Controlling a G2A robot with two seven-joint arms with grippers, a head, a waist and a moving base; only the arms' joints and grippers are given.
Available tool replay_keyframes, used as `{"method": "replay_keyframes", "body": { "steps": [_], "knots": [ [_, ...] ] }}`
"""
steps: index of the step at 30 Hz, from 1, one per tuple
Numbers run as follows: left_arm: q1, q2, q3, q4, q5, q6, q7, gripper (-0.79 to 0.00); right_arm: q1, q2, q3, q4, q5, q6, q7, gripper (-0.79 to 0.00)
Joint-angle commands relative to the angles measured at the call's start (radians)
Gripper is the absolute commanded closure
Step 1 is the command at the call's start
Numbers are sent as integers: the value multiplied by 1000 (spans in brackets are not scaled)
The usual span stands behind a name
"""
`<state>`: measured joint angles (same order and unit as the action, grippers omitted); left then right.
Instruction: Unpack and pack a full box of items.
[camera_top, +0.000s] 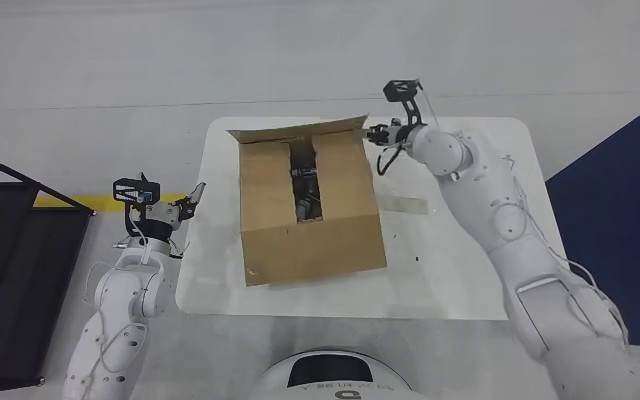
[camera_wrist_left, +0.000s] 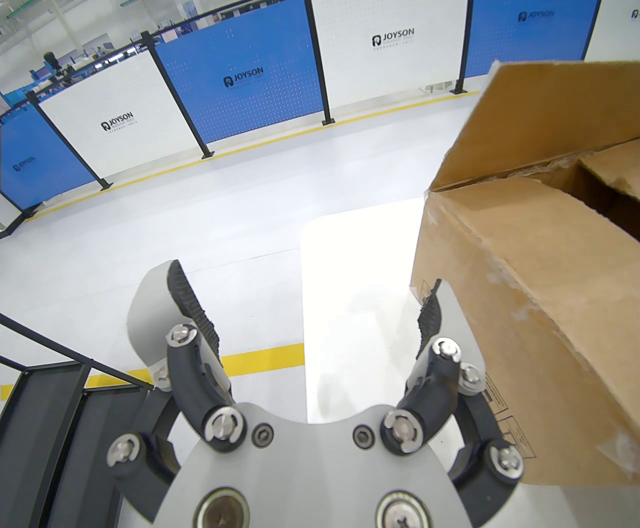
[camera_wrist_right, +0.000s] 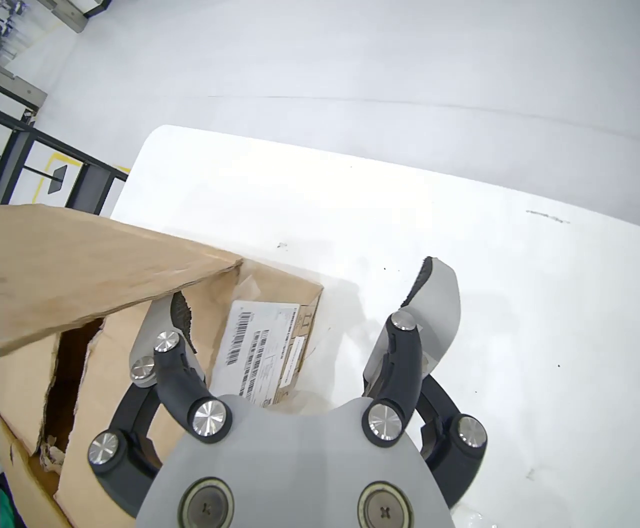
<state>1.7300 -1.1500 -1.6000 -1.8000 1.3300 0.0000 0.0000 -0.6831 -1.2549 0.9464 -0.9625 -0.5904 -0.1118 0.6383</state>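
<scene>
Spread wide, the left arm's fingers (camera_wrist_left: 192, 305) hold nothing and hover over the left edge of the white surface (camera_top: 470, 270), near the cardboard box (camera_top: 310, 225) but apart from it. That box sits on the surface. Its two top flaps are folded nearly shut, with a gap (camera_top: 306, 185) between them showing dark items inside, and its far flap (camera_top: 300, 131) stands up. At the box's far right corner the right arm's fingers (camera_wrist_right: 442, 300) are also spread and empty, one just under the raised flap's edge, beside a shipping label (camera_wrist_right: 265, 350) on the box's side.
</scene>
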Motion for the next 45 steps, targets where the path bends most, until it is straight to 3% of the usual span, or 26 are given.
{"method": "replay_keyframes", "body": {
  "steps": [1, 7, 11, 14, 17, 18, 21, 25, 29, 32, 33, 35, 37, 38, 45],
  "knots": [
    [0, 0, 0, 0, 0, 0, 0, -785, 25, -13, -17, 53, 22, -15, -10, -376],
    [0, 0, 0, 0, 0, 0, 0, -785, 50, -26, -23, 81, 29, -61, -59, -391],
    [0, 0, 0, 0, 0, 0, 0, -785, 49, -23, -12, 55, 11, -64, -65, -483],
    [0, 0, 0, 0, 0, 0, 0, -785, 51, -24, -3, 48, 23, -74, -62, -505],
    [0, 0, 0, 0, 0, 0, 0, -785, 57, -28, 10, 63, 72, -103, -73, -477],
    [0, 0, 0, 0, 0, 0, 0, -785, 64, -31, 11, 80, 87, -106, -68, -397],
    [0, 0, 0, 0, 0, 0, 0, -785, 96, -45, -5, 146, 113, -72, -29, -351],
    [0, 0, 0, 0, 0, 0, 0, -785, 143, -72, -37, 240, 161, -59, 36, -345],
    [0, 0, 0, 0, 0, 0, 0, -785, 167, -84, -45, 286, 168, -98, 10, -360],
    [0, 0, 0, 0, 0, 0, 0, -785, 162, -79, -29, 264, 175, -162, -8, -425],
    [0, 0, 0, 0, 0, 0, 0, -785, 155, -74, -16, 248, 185, -188, -10, -542],
    [0, 0, 0, 0, 0, 0, 0, -785, 125, -61, 18, 203, 225, -257, 0, -499],
    [0, 0, 0, 0, 0, 0, 0, -785, 115, -54, 32, 187, 233, -278, 8, -536],
    [0, 0, 0, 0, 0, 0, 0, -785, 115, -54, 32, 187, 233, -278, 8, -616],
    [0, 0, 0, 0, 0, 0, 0, -785, 115, -54, 32, 187, 233, -278, 8, -616]
  ]
}}
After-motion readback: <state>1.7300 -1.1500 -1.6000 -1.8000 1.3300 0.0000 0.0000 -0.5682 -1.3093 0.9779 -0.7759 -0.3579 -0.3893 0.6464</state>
